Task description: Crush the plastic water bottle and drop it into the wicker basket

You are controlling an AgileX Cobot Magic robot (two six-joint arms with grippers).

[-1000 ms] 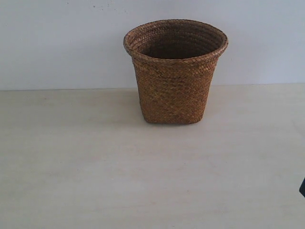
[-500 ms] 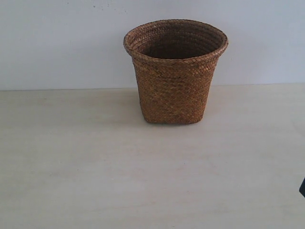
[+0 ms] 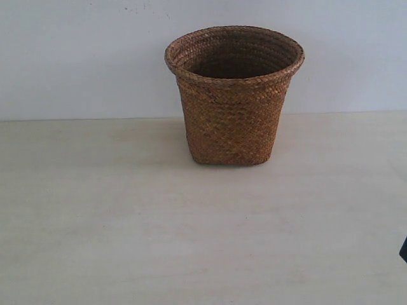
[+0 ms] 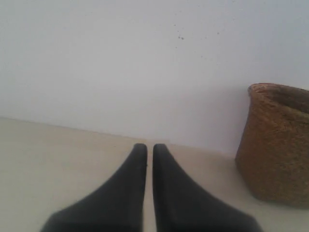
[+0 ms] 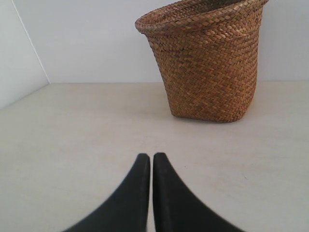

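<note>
The brown wicker basket (image 3: pixel 233 95) stands upright at the back middle of the pale table, near the white wall. No view shows the plastic water bottle; the basket's inside is dark and I cannot see into it. My left gripper (image 4: pixel 149 148) is shut with nothing between its black fingers, high over the table, with the wicker basket (image 4: pixel 276 145) off to one side. My right gripper (image 5: pixel 151 157) is also shut and empty, pointing toward the wicker basket (image 5: pixel 207 63) some way ahead. Only a dark sliver of the right arm (image 3: pixel 404 249) shows in the exterior view.
A white wall (image 3: pixel 76 57) runs behind the pale table (image 3: pixel 127 216). A second wall meets it at a corner (image 5: pixel 29 48) in the right wrist view.
</note>
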